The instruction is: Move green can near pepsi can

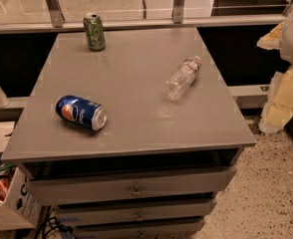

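The green can [94, 31] stands upright at the far left corner of the grey cabinet top [136, 108]. The pepsi can [81, 112] lies on its side near the front left, logo facing up, silver end pointing right. The two cans are far apart. Pale cream parts of my arm [286, 68] show at the right edge, beside the cabinet and off its top. My gripper itself is in view there, and nothing is held over the top.
A clear plastic bottle [182, 77] lies on its side at the middle right of the top. Drawers [131, 188] are below the front edge. A cardboard box [7, 208] sits on the floor at the left. A railing [136, 21] runs behind the cabinet.
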Available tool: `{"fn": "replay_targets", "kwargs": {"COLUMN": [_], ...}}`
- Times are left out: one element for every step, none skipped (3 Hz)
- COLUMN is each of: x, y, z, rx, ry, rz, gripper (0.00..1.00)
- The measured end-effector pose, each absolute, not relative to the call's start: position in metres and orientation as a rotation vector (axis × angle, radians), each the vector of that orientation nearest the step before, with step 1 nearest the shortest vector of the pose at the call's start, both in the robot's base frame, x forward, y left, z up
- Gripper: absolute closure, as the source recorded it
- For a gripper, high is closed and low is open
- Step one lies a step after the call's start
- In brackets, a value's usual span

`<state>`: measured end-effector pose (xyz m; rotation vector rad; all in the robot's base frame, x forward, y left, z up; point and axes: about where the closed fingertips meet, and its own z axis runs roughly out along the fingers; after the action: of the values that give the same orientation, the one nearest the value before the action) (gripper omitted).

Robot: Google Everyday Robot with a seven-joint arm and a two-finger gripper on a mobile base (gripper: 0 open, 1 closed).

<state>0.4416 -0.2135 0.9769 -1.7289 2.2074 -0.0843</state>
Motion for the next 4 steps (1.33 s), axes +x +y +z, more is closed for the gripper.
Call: {"fn": "replay_targets", "kwargs": {"x": [0.469, 0.507, 0.544, 0.575], "y": [-0.205, -0.197, -0.177, -0.148], "z": [0.973, 0.967, 0.955, 0.943], "rx": [-1.680, -1.570, -1.489, -1.436], "ry": [2.187, 2.175, 2.156, 2.120], "rz": [-0.053, 0.035, 0.135, 0.251], "gripper": [0.00, 0.00, 0.00, 0.00]}}
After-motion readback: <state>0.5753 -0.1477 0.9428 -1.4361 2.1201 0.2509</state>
